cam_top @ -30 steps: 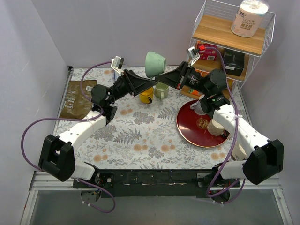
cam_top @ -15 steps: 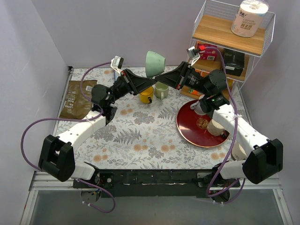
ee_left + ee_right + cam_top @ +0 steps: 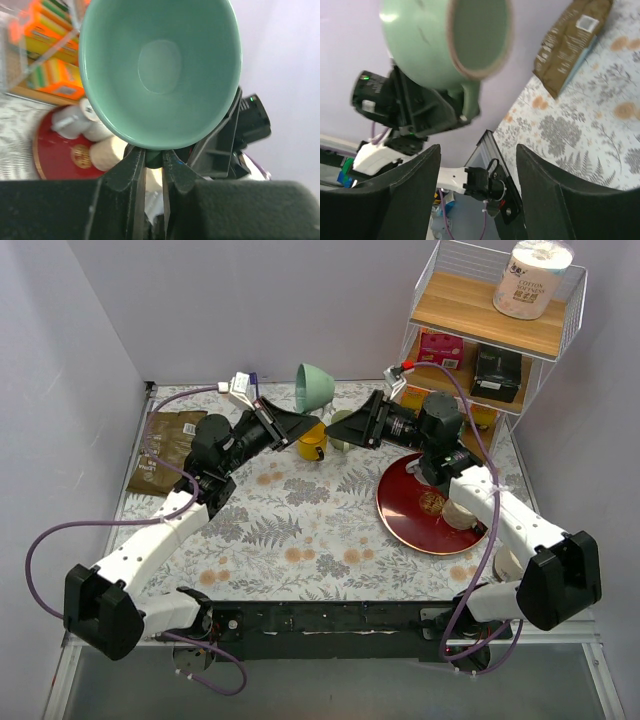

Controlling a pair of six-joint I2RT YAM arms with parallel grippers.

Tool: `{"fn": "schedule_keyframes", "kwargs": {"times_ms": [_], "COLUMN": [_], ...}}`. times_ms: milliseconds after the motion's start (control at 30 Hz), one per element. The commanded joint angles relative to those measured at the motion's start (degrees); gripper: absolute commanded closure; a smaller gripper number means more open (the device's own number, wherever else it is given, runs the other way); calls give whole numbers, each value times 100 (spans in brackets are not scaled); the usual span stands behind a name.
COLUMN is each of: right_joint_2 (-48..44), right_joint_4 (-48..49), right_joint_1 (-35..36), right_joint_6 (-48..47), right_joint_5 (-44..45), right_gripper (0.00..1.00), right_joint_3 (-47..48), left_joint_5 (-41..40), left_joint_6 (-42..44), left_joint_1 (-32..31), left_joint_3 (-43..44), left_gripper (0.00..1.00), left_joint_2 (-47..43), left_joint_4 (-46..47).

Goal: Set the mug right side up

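Observation:
The pale green mug (image 3: 313, 387) hangs in the air over the back of the table, tipped on its side. In the left wrist view its mouth faces the camera (image 3: 160, 70). In the right wrist view I see its round base and handle (image 3: 427, 47). My left gripper (image 3: 311, 417) is shut on the mug's handle, which sits pinched between the fingertips (image 3: 153, 155) just under the rim. My right gripper (image 3: 352, 423) stands open to the right of the mug, apart from it, with nothing between its fingers (image 3: 477, 190).
A yellow mug (image 3: 313, 443) and a light green cup (image 3: 343, 430) stand below the held mug. A red plate (image 3: 397, 502) with small cups lies at the right. A brown pouch (image 3: 160, 448) lies at the left. A wire shelf (image 3: 490, 335) stands back right.
My right gripper has opened, let go of the mug and moved down. The left gripper has shut on the handle, and the mug has shifted slightly left and lower.

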Motion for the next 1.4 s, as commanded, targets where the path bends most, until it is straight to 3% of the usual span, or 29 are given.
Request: {"fn": "schedule_keyframes", "kwargs": {"times_ms": [0, 267, 367, 867, 1033, 1367], "right_joint_2": [87, 290, 369, 238, 105, -87], "right_joint_4": [-1149, -3927, -4368, -5292, -5521, -5715], "right_joint_1": [25, 16, 16, -1, -63, -142], "right_joint_6": [-345, -1416, -1671, -2050, -2200, -2226], "right_joint_5": [145, 1252, 1560, 2667, 2870, 3124], "right_gripper": [30, 25, 25, 27, 27, 26], "right_joint_3": [-106, 332, 658, 1019, 1010, 913], "left_joint_5": [-1572, -3593, -4016, -4519, -4378, -4317], "left_joint_6": [1050, 2124, 2142, 2467, 2529, 2529], "left_joint_1": [70, 61, 70, 43, 43, 52], "left_joint_3": [234, 578, 385, 402, 305, 446], "left_gripper": [100, 100, 100, 100, 100, 100], "left_joint_2": [-638, -358, -200, 1917, 2138, 2727], "left_joint_4": [-1624, -3991, -4441, -3721, -3168, -3000]}}
